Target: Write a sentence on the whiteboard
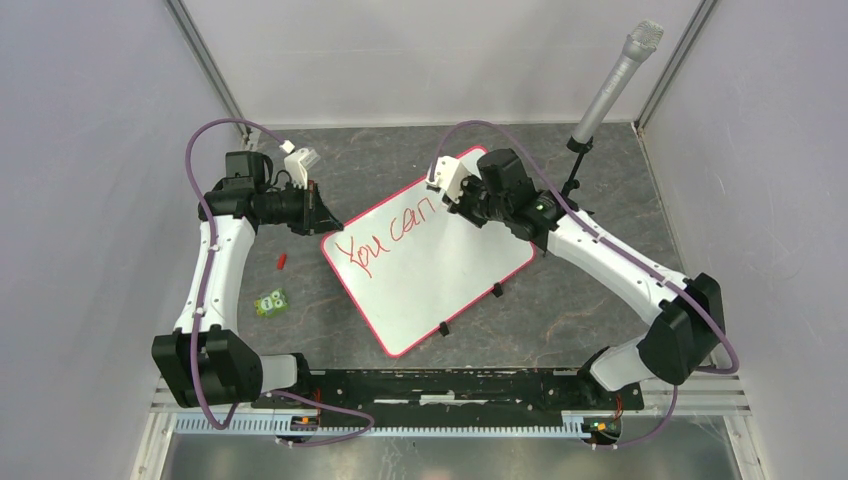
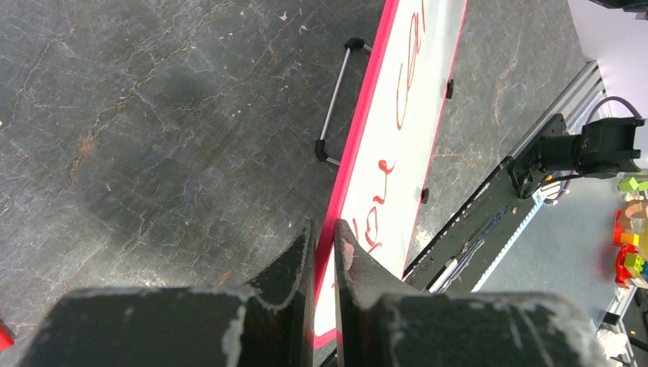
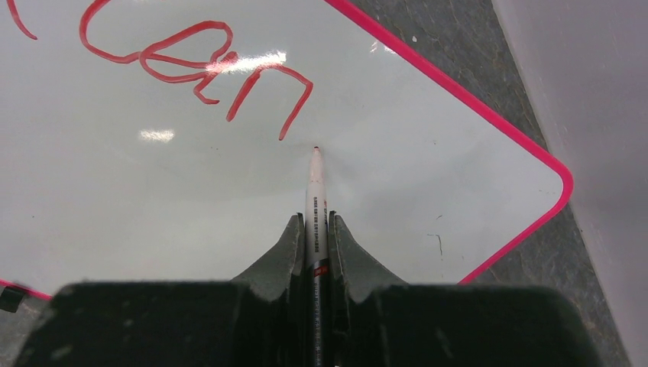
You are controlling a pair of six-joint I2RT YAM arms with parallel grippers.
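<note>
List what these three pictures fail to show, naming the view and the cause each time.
Right wrist view: the sentence starts beyond the left edge; only "can" shows whole.
Top view: the marker is hidden under the right gripper's wrist.
Left wrist view: the whiteboard's near corner is covered by the left gripper, shut on its frame.
Top view: the small red piece and the green piece are too small to identify.

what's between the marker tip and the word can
Only bare whiteboard separates the marker from the sentence, seen in the right wrist view.
</note>
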